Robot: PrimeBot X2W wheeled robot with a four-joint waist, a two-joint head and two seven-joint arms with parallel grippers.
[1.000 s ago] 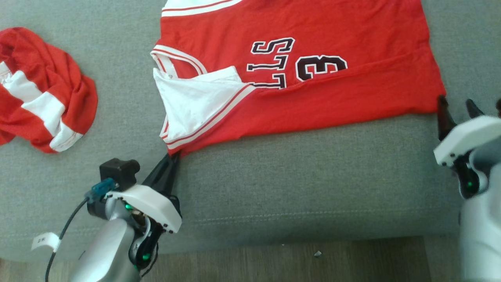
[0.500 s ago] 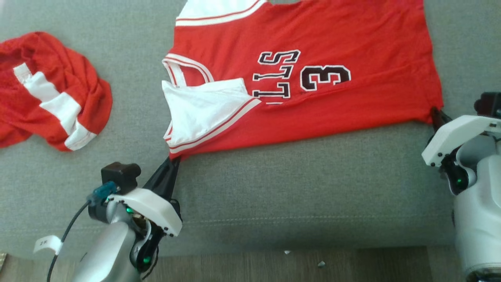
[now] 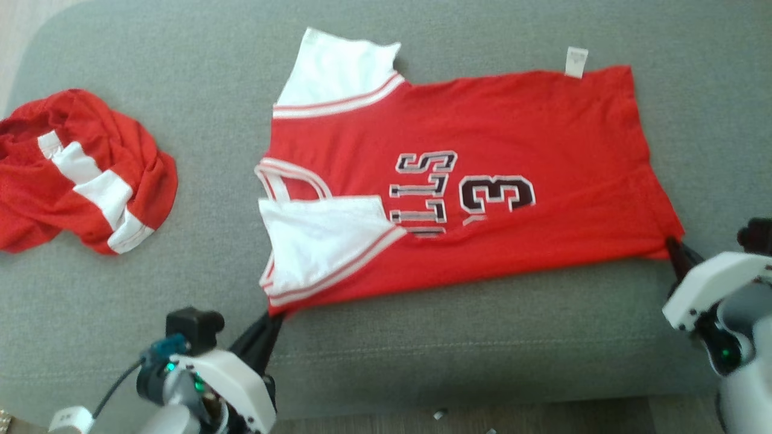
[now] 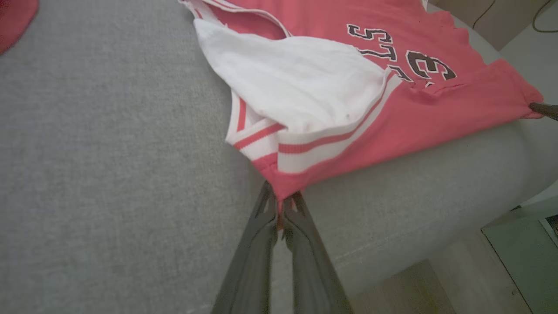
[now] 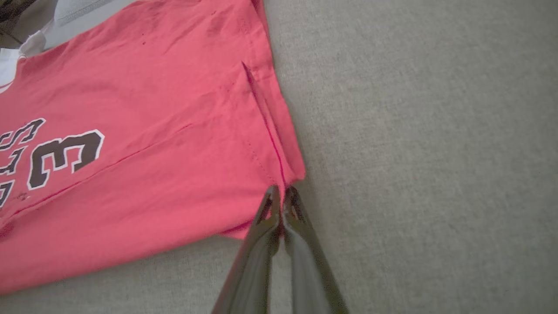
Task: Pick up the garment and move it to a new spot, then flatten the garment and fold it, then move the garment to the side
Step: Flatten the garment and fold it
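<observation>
The left gripper (image 4: 281, 201) is pinched tight on the near corner of the red shirt (image 3: 482, 181), right by the striped edge. The right gripper (image 5: 281, 194) is pinched tight on the other near corner, at the bottom hem. In the head view the left gripper (image 3: 274, 314) is low on the left and the right gripper (image 3: 671, 245) is far on the right, with the shirt's near edge between them.

The shirt lies spread out and mostly flat in the middle of a grey cushion (image 3: 482, 343). One white sleeve (image 3: 319, 241) is flopped over the front, and it hides part of the letters. The cushion is soft, fuzzy cloth with a seam line near its front edge. Below it is a bit of brown wood floor (image 3: 573, 416).

A second red and white cloth (image 3: 78, 175) sits in a crumpled heap, well apart on the left.

The shirt has a big black number 3 (image 3: 496, 194) with a white outline. Beside it are the letters (image 3: 425, 187) S and L L. A small white tag (image 3: 576, 62) sticks out at the far edge, and its words are too small to read.
</observation>
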